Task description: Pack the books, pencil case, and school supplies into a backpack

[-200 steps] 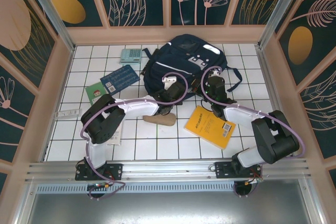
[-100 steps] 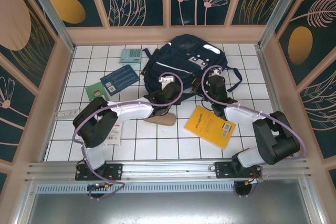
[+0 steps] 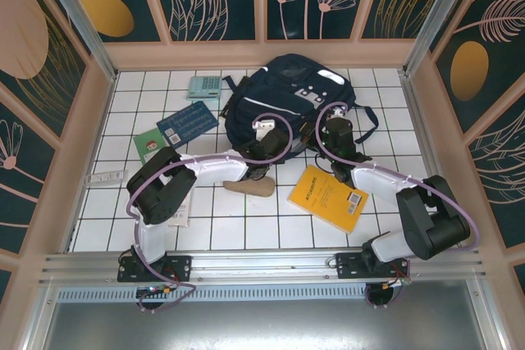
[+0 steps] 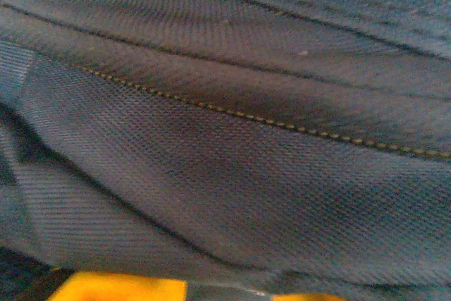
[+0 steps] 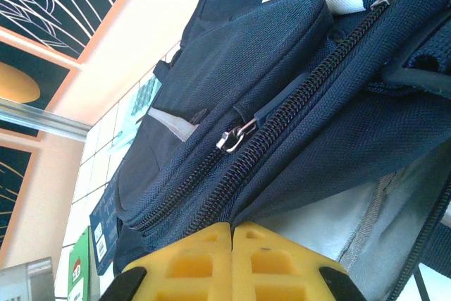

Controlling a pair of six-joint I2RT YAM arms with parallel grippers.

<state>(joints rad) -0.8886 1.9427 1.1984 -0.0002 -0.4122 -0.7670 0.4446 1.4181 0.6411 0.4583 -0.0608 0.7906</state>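
Pencil case (image 3: pixel 249 188) near yellow book (image 3: pixel 330 197).

The backpack (image 4: pixel 225 139) blurs at close range; the left gripper (image 4: pixel 227 294), cut off at the bottom edge, hides its grip.

Both arms reach forward — right tool (image 5: pixel 231 229) pads pressed together; left tool (image 3: pixel 262 138) gap unclear.

Left arm (image 3: pixel 164 194), right arm (image 3: pixel 422 219): bulky black joint housings with white link segments between them. A lilac cable (image 3: pixel 271 118) is looped loosely along each arm. Black base plates (image 3: pixel 156 267), with small wiring bunched beneath. Right tool (image 5: pixel 231 234): yellow moulded fingers (image 5: pixel 190 267) with square recesses and black mounts either side.
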